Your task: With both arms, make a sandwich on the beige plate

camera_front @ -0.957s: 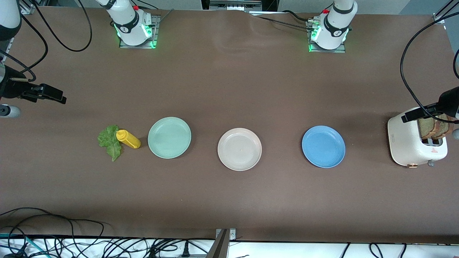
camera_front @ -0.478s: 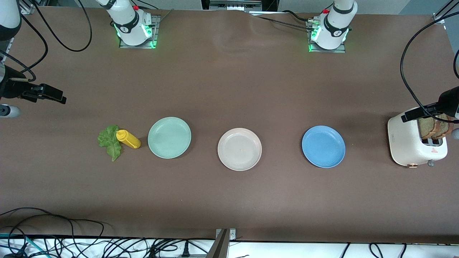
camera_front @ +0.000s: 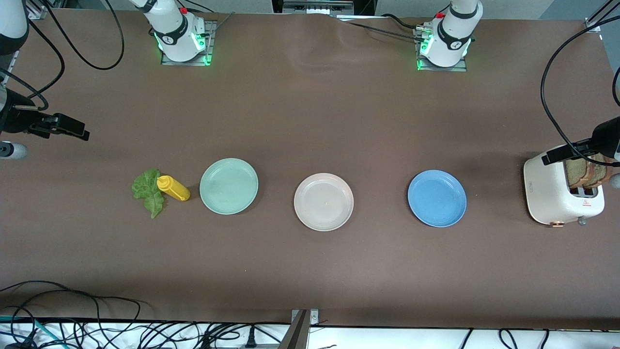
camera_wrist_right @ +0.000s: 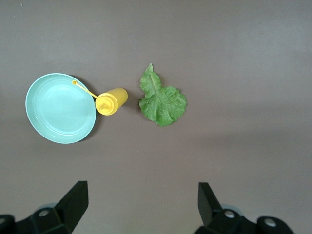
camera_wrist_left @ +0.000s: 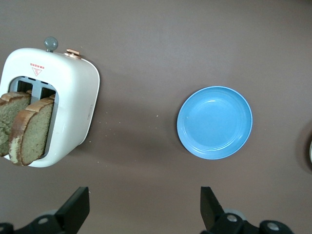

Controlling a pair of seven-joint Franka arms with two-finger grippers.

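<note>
The beige plate (camera_front: pixel 323 201) lies empty in the middle of the table. Two brown bread slices (camera_front: pixel 587 172) stand in the white toaster (camera_front: pixel 552 194) at the left arm's end; they also show in the left wrist view (camera_wrist_left: pixel 28 129). A green lettuce leaf (camera_front: pixel 147 190) lies flat on the table at the right arm's end and also shows in the right wrist view (camera_wrist_right: pixel 161 101). My left gripper (camera_wrist_left: pixel 145 207) hangs open and empty, high over the table beside the toaster (camera_wrist_left: pixel 73 105). My right gripper (camera_wrist_right: pixel 141 202) hangs open and empty, high over the table's right-arm end.
A mint-green plate (camera_front: pixel 228 186) and a blue plate (camera_front: pixel 437 198) flank the beige plate. A yellow squeeze bottle (camera_front: pixel 173 188) stands upright between the lettuce and the mint-green plate. Cables (camera_front: pixel 97 329) run along the table's nearest edge.
</note>
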